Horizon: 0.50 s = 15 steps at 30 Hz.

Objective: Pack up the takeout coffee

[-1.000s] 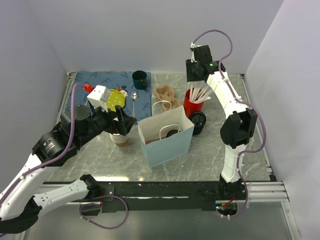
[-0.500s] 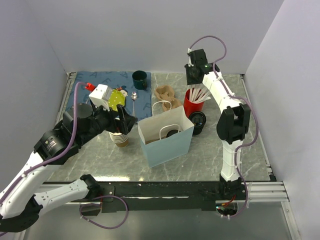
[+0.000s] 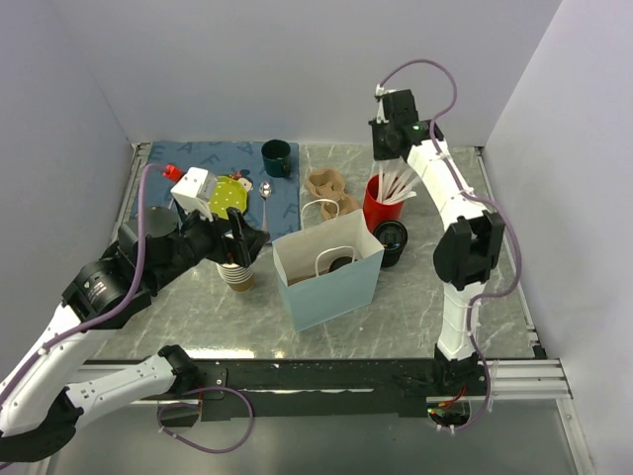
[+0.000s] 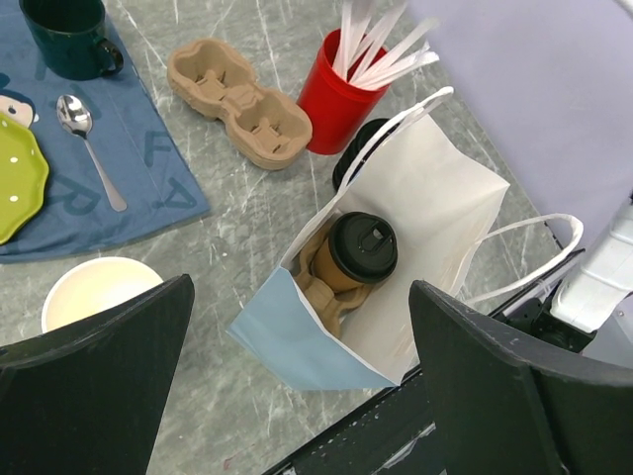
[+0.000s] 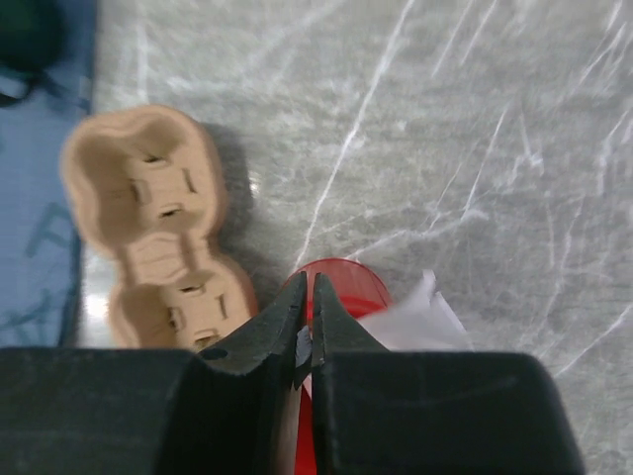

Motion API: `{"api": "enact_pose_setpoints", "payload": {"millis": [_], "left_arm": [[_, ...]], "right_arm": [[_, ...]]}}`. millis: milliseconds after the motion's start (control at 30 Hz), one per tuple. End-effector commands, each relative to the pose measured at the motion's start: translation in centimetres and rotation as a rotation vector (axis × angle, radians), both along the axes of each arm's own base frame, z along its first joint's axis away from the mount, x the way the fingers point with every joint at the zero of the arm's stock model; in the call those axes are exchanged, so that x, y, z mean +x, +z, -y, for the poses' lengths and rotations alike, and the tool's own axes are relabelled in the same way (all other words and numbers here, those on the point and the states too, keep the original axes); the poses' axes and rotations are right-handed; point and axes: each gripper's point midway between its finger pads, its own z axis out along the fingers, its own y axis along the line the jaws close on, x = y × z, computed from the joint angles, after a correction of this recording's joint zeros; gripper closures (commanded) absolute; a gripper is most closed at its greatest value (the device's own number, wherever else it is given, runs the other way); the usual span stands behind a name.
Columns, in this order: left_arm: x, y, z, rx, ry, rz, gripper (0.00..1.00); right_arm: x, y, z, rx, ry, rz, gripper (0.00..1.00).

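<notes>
Sitting in the bag (image 4: 435,198) beneath the wide-apart left gripper (image 4: 302,287), the takeout coffee (image 4: 362,247) looks packed. The right gripper (image 5: 307,307) is pinched together.

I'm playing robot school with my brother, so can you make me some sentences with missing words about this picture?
The takeout coffee stands inside the bag, and its lid is coloured ____.
The cup holding the white sticks is coloured ____.
The shiny thing on the blue mat next to the green mug is a ____.
The left claw is wide ____.
Missing words: black, red, spoon, open.
</notes>
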Motion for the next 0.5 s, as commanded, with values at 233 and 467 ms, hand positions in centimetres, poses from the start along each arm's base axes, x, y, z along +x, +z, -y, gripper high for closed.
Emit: {"api": "enact_pose_setpoints", "payload": {"millis": [233, 467], "left_arm": [[0.0, 1.9, -0.1, -0.046, -0.009, 0.084, 0.03], [-0.1, 1.7, -0.6, -0.040, 0.003, 0.087, 0.03]], "right_arm": [[-4.8, 19.0, -0.7, 0.181, 0.102, 0.405, 0.97], [-11.1, 28.3, -2.8, 0.314, 0.275, 0.628, 0.97]]}}
